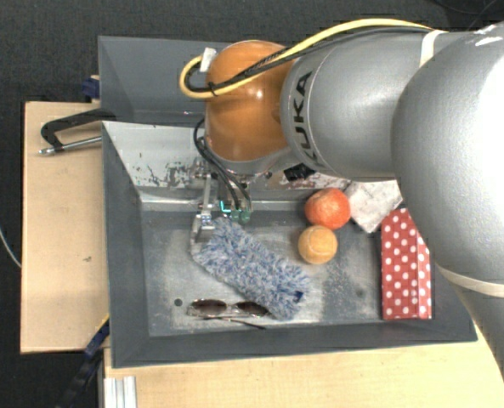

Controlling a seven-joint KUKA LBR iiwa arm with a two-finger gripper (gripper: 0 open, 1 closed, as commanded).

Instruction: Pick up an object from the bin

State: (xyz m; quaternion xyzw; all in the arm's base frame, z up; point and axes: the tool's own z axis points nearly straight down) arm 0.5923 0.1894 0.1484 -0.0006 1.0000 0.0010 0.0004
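Note:
My gripper (207,220) hangs below the orange wrist cover, near the back left of the bin floor. Its tip is at the upper left end of a blue-grey fuzzy knitted cloth (252,266), which lies diagonally across the middle of the bin. A pair of dark sunglasses (228,309) lies just in front of the cloth, near the front wall.
An orange-red ball (327,208) and a smaller tan ball (318,245) sit right of the cloth. A red box with white dots (404,266) lies along the right wall, with a white patterned item (372,202) behind it. The arm covers the bin's back right.

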